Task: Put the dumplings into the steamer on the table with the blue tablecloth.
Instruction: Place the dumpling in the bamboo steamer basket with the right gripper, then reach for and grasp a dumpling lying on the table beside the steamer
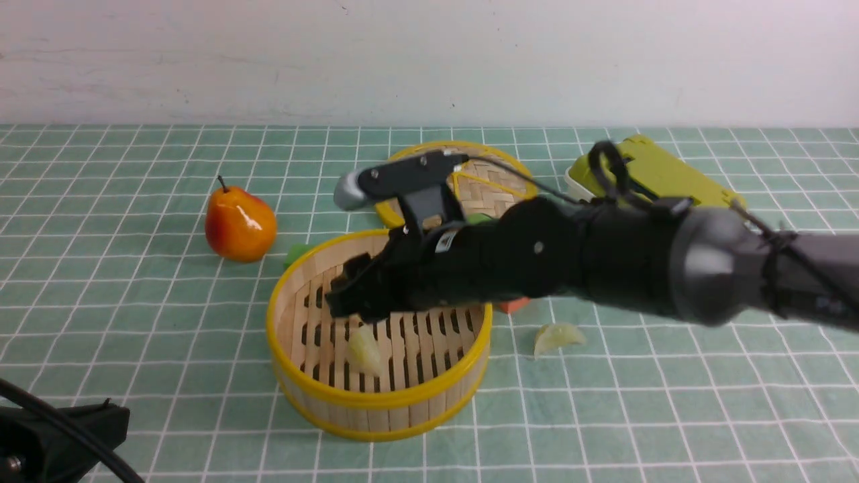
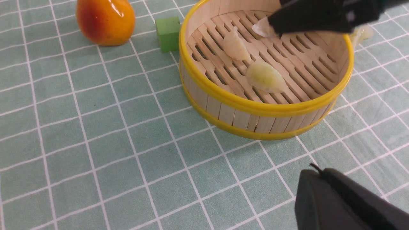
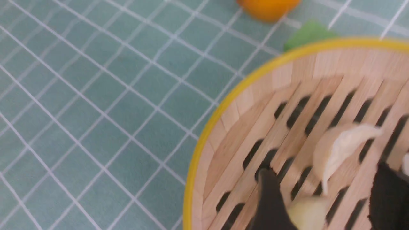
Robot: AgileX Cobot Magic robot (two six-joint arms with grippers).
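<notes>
We log right gripper (image 3: 324, 169) spread over steamer (image 1: 376, 402), white dumpling (image 3: 342, 150) between fingers (image 3: 271, 204), green dumpling (image 1: 557, 337) near steamer's middle, left gripper (image 2: 319, 191) pressed together.

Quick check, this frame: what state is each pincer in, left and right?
Left pincer: closed, nothing visibly held.
Right pincer: open over the steamer, white dumpling loose under it.

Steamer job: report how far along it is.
Done: a cream crescent dumpling and a yellow-green one lie in the round bamboo steamer. In hand: the open right hand hangs by a third, white dumpling inside. Left: one pale dumpling on the teal checked cloth.
</notes>
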